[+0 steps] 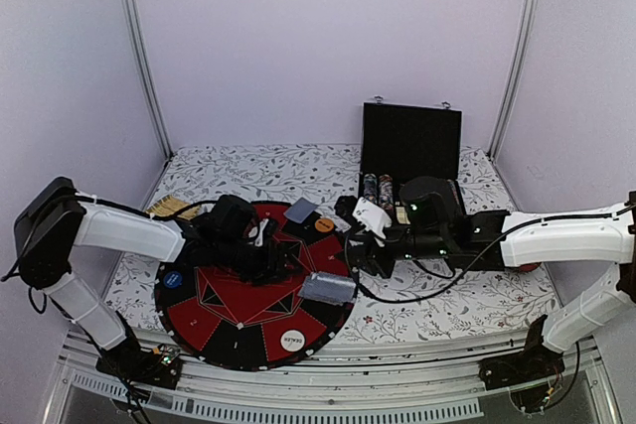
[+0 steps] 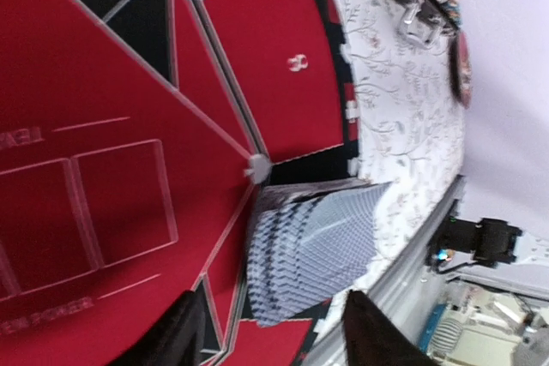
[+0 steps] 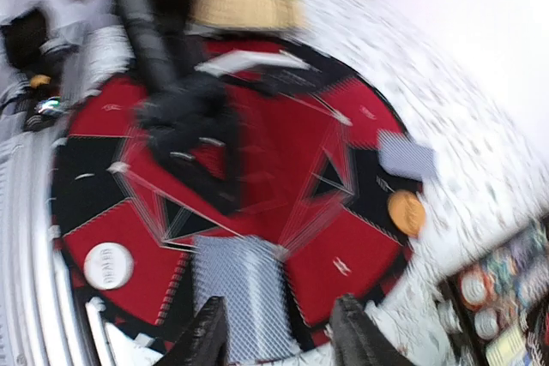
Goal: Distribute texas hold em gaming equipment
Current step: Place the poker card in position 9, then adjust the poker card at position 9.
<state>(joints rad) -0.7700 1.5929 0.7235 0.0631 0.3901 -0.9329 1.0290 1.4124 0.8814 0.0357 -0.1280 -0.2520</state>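
**State.** The deck of playing cards (image 1: 328, 288) lies back-up at the lower right rim of the round poker mat (image 1: 214, 320). It reaches partly onto the floral cloth (image 1: 477, 310), and its layers are slightly fanned. A single card (image 1: 300, 211) and an orange disc (image 1: 324, 225) sit at the mat's upper edge. A blue disc (image 1: 173, 280) sits at its left edge and the DEALER disc (image 1: 292, 340) at the bottom. The left gripper (image 1: 266, 250) hovers over the mat's centre, fingers spread, holding nothing. The right gripper (image 3: 279, 300) hangs well above and to the right of the deck with its fingers apart, pinching nothing; that view is blurred.

**Step in hand (judged).** Take one card off the deck for the next seat.

**Procedure.**
1. Work the deck with one arm only. The two grippers are near each other, so keep the other one back.
2. Approach the fanned edge that overhangs the rim, where a finger can get under the top card.
3. Pinch lightly, as a deep bite is likely to take several cards.
4. Lift slowly and confirm that a single card comes away before carrying it to an unfilled sector
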